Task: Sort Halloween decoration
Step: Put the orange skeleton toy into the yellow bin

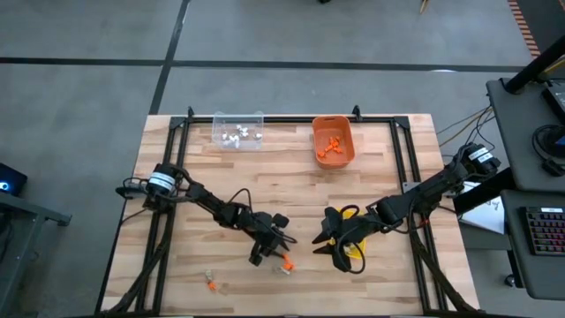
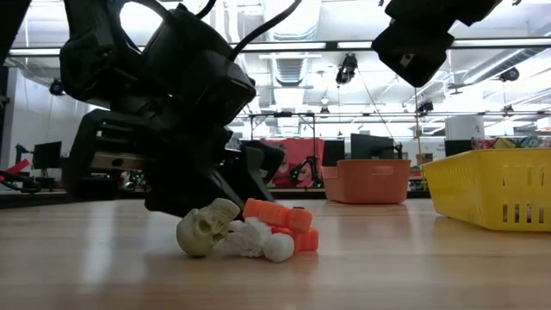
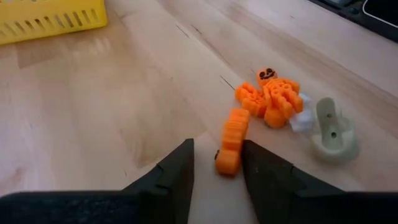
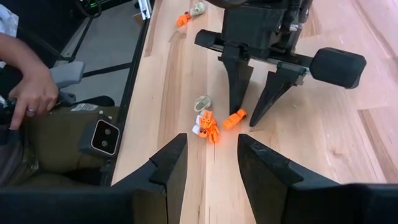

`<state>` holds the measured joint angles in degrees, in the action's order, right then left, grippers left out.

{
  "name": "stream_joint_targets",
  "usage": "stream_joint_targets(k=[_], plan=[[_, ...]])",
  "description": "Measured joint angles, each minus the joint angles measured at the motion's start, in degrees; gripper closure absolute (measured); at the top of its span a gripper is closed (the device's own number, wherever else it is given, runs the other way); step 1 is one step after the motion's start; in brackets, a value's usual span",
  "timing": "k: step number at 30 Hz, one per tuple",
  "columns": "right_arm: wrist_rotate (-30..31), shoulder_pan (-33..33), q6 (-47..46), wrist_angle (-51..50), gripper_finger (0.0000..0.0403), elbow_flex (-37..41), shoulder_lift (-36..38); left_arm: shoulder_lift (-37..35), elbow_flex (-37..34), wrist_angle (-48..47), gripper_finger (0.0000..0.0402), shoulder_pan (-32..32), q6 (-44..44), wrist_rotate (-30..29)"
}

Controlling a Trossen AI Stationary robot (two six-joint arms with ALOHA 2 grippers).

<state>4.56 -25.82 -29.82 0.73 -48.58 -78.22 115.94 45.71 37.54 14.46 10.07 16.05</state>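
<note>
A small heap of Halloween decoration lies on the wooden table near the front middle: an orange segmented piece [image 3: 231, 140], an orange pumpkin-headed skeleton [image 3: 273, 96], a white trinket [image 3: 301, 119] and a tan skull [image 3: 333, 130]. My left gripper [image 3: 217, 143] is low over the table, slanting down. It is open, with its fingers on either side of the segmented piece's near end. My right gripper [image 4: 211, 140] hovers open and empty above the table beside the yellow bin [image 1: 351, 254], looking toward the heap. My left gripper has its fingers astride the near end [image 3: 227, 163] of the orange segmented piece, which lies flat on the table and along the fingers. A gap shows beside one finger [image 3: 180, 168]. Whether the other finger [image 3: 261, 171] touches the piece, I cannot tell.
A clear bin [image 1: 238, 131] with white trinkets and an orange bin [image 1: 333, 141] with orange ones stand at the far edge. Two more trinkets [image 1: 210, 283] lie near the front left. A person's hand [image 4: 34, 93] shows beyond the table's edge.
</note>
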Motion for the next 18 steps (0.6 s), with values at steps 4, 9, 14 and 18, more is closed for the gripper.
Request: stream_joint_targets(k=[4, 9, 14, 18], plan=[[0.07, 0.00, -0.04, 0.00, 0.0271, 0.00, 0.00, -0.04, -0.13, -0.02, 0.0317, -0.06, -0.02, -0.04], [0.13, 0.00, -0.07, 0.00, 0.0271, 0.00, 0.00, -0.05, -0.15, -0.05, 0.0362, -0.09, -0.02, -0.02], [0.13, 0.00, -0.09, 0.00, 0.0271, 0.02, 0.00, -0.13, -0.21, -0.09, 0.0395, -0.11, -0.51, -0.02], [0.13, 0.00, -0.09, 0.01, 0.0271, 0.02, 0.00, -0.20, -0.22, -0.09, 0.0396, -0.09, -1.47, -0.06]])
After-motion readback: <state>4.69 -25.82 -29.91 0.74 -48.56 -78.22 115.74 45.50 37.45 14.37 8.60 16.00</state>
